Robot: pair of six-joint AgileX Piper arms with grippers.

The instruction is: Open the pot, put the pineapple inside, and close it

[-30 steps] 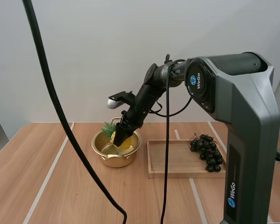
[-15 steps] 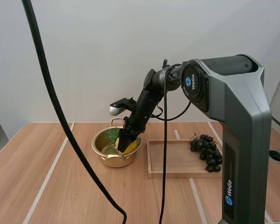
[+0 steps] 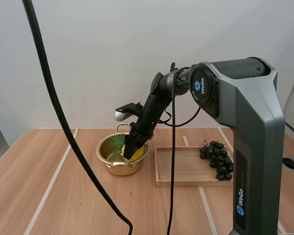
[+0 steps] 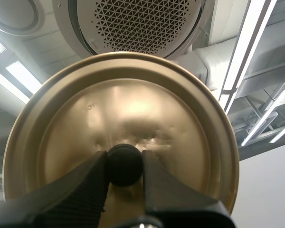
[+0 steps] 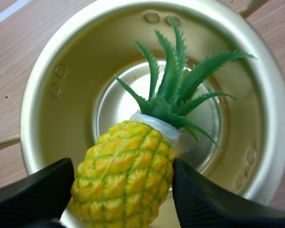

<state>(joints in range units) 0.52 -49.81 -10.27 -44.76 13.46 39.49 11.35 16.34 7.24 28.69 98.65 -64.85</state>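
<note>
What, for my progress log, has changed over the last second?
The right hand came down with the pineapple, sinking it deeper into the pot; nearly all of that move fell in the first half-second. It has not let go. The pot, tray and grapes stayed where they were.

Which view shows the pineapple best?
Right wrist view: the pineapple, fruit and leaves, sits pinched in the right gripper over the open pot. The high view catches just its leaves and some yellow behind that gripper. The left wrist view faces the lid.
</note>
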